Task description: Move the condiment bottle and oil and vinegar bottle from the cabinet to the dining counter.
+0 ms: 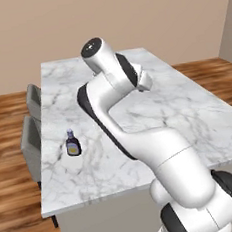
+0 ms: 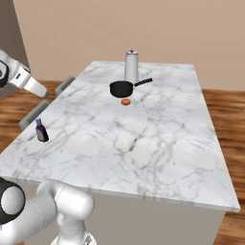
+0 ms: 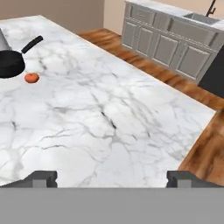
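The condiment bottle [image 1: 73, 143], dark brown with a blue cap and an orange-yellow label, stands upright on the dining counter [image 1: 152, 109] near its left edge. It is also at the left of the right base view [image 2: 41, 130]. My gripper [image 3: 113, 178] hangs above the marble top, well to the right of the bottle. It is open, its fingertips [image 3: 43, 177] wide apart with nothing between them. The oil and vinegar bottle is out of view.
A black pan [image 2: 121, 88], a tall steel cylinder [image 2: 131, 66] and a small orange-red ball [image 2: 125, 102] sit at the counter's far end. Grey stools [image 1: 33, 121] line its left side. Grey base cabinets with a sink [image 3: 175, 43] stand across the wooden floor.
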You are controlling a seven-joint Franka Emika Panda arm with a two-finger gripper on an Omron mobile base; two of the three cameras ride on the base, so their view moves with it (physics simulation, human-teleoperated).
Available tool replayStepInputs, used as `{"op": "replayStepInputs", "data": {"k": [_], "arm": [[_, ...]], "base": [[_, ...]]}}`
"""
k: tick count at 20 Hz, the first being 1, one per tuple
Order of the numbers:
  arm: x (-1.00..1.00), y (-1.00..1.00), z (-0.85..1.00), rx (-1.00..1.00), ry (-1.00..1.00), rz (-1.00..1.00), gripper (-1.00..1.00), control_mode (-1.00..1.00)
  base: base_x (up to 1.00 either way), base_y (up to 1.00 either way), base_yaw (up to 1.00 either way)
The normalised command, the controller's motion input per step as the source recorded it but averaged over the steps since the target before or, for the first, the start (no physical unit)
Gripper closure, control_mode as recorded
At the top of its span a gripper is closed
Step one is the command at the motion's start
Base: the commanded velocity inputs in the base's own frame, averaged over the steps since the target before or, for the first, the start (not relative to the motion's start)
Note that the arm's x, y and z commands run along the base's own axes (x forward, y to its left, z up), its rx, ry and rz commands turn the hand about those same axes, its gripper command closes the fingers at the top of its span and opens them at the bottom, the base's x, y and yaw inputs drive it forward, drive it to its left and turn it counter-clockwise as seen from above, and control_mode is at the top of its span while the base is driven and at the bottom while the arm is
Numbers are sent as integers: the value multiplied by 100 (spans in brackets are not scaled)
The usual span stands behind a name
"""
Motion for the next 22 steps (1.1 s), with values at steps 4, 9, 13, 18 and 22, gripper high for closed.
{"op": "replayStepInputs", "data": {"k": [4,9,13,18,22], "arm": [[-9,-100,-13,0,15,-12,-100,-100],[-25,-100,-30,0,10,-12,-100,-100],[-28,-90,-40,0,8,-12,-100,-100],[-17,-27,-16,0,2,-5,-100,100],[0,0,0,0,0,0,-100,100]], "base": [[0,0,0],[0,0,0],[0,0,0],[-50,-46,-11],[-100,-100,-26]]}}
